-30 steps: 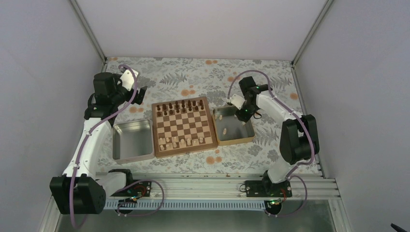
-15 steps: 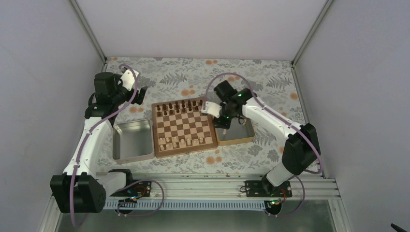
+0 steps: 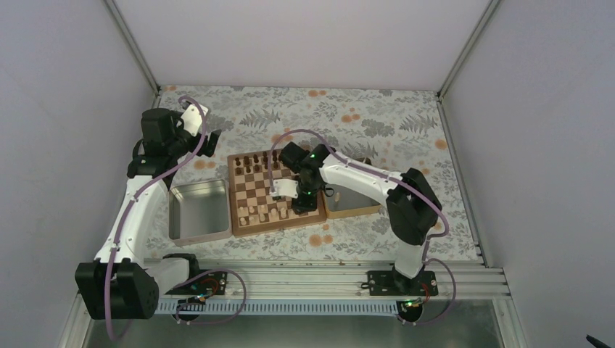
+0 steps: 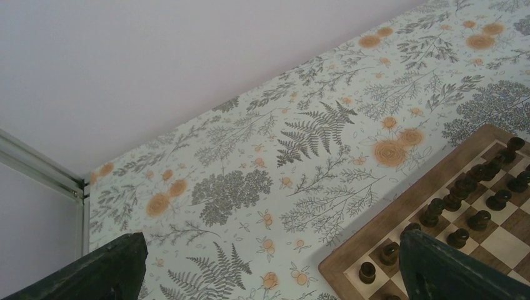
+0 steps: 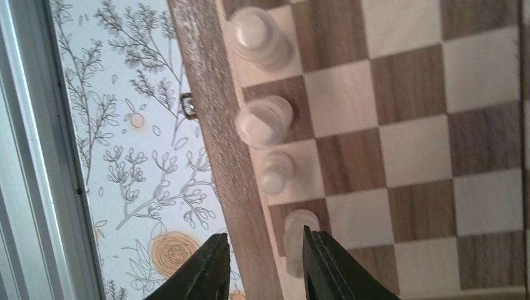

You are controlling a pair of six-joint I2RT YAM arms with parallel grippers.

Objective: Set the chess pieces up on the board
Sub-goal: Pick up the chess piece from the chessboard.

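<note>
- The board (image 3: 233, 193) lies in the middle of the floral table (image 3: 312, 112), between a shiny metal tray (image 3: 175, 212) on its left and a wooden-rimmed tray (image 3: 354, 211) on its right (the right arm hides much of that tray).
- Dark chess pieces (image 3: 265, 161) fill the board's two far rows.
- The pale chess pieces (image 3: 254, 213) stand in the rows nearest the arms. The wrist view shows four of them in a line along the edge row, right beside the border, and two of these are blurred.
- The right pincer (image 5: 265, 235) hangs low over the board's near right part, above the border and that edge row.
- Its jaws are partly apart. The bare border shows through the gap, and nothing is clamped between them.
- The last pale piece of the line sits just against the inner edge of one finger (image 5: 325, 265). I cannot tell whether they touch.
- The left pincer (image 4: 272, 237) is raised over the table beyond the board's far left corner. Its jaws are spread wide and hold nothing.
</note>
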